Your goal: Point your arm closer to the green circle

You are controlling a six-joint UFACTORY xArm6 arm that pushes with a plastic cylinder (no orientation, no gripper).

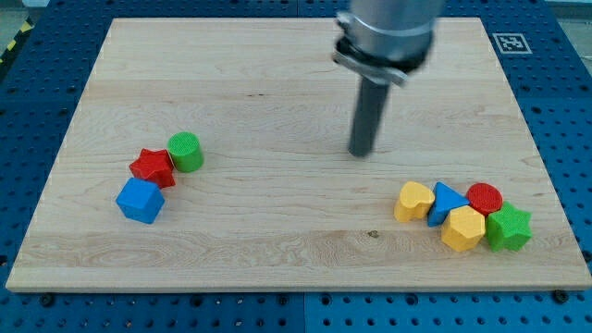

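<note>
The green circle (186,151) lies on the wooden board (277,83) at the view's left, touching a red star (153,167) at its lower left. A blue cube (140,200) sits just below the red star. My tip (361,153) is moving low over the board near the middle, well to the right of the green circle and about level with it. The rod rises to the arm at the view's top.
A cluster lies at the view's lower right: a yellow heart (414,200), a blue triangle (448,202), a red circle (484,197), a yellow hexagon (462,228) and a green star (509,228). A marker tag (508,42) is at the board's top right corner.
</note>
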